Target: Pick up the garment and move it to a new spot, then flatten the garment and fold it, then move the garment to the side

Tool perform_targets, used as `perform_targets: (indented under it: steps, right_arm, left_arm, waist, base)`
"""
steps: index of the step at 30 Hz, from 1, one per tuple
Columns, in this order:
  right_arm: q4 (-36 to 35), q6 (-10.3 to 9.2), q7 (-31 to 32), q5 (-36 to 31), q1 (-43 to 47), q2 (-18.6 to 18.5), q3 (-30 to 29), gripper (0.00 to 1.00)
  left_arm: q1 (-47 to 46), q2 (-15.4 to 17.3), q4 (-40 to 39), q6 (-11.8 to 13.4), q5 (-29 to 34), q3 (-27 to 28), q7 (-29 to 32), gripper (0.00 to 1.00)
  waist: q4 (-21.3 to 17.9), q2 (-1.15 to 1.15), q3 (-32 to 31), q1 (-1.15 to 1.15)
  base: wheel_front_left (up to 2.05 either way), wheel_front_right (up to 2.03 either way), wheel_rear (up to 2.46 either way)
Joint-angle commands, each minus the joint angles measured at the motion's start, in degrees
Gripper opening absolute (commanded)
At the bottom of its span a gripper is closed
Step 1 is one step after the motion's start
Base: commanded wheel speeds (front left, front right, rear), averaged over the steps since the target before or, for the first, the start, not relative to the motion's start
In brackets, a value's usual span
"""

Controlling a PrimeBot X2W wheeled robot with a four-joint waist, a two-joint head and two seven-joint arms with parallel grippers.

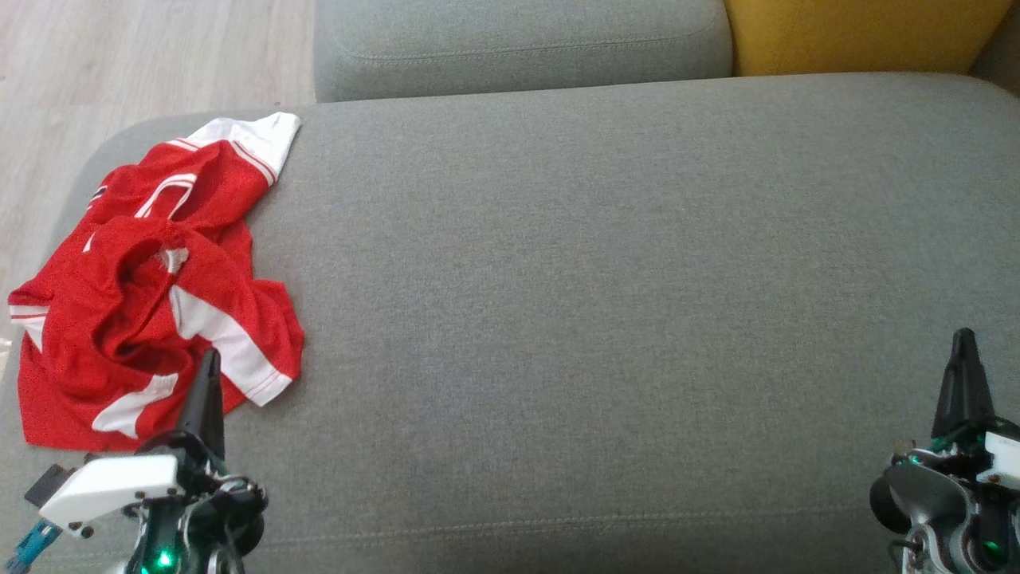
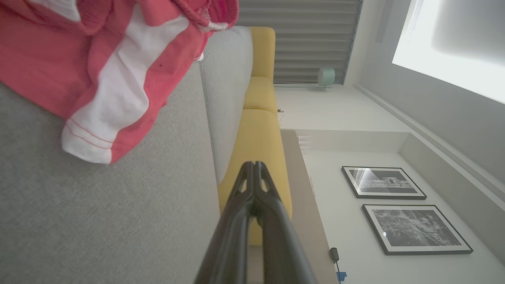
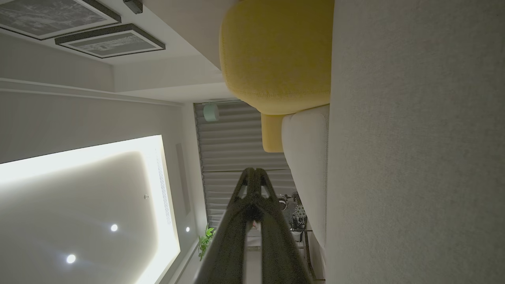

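The garment [image 1: 159,279] is a red jersey with white stripes and sleeve ends, lying crumpled at the left end of the grey sofa seat [image 1: 598,279]. In the left wrist view its red and white cloth [image 2: 110,67] fills the upper left. My left gripper [image 1: 210,359] is shut and empty, its tip just over the garment's near edge in the head view. At the lower right my right gripper [image 1: 964,339] is also shut and empty, far from the garment. Each wrist view shows its own fingers pressed together, the left gripper [image 2: 254,165] and the right gripper [image 3: 254,172].
A grey back cushion [image 1: 518,40] and a yellow cushion [image 1: 861,32] line the far side of the seat. Wooden floor [image 1: 119,56] lies beyond the seat's left end. The seat stretches bare from the garment to the right gripper.
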Motion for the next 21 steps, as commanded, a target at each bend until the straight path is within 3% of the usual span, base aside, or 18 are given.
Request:
perform_targets:
  steps: [1, 21]
  right_arm:
    - [-1.92, 0.37, 0.45, -0.41, -2.48, -0.16, 1.25, 0.00]
    - [-1.92, 0.37, 0.45, -0.41, -2.48, -0.16, 1.25, 0.00]
  left_arm:
    - [-3.14, 0.47, -1.66, -0.42, 0.67, 1.98, 0.18, 0.00]
    - [-3.14, 0.46, -1.66, -0.42, 0.67, 1.98, 0.18, 0.00]
  waist:
    - [0.00, 0.00, 0.00, 0.00]
    - [0.00, 0.00, 0.00, 0.00]
  base:
    - [0.00, 0.00, 0.00]
    - [0.00, 0.00, 0.00]
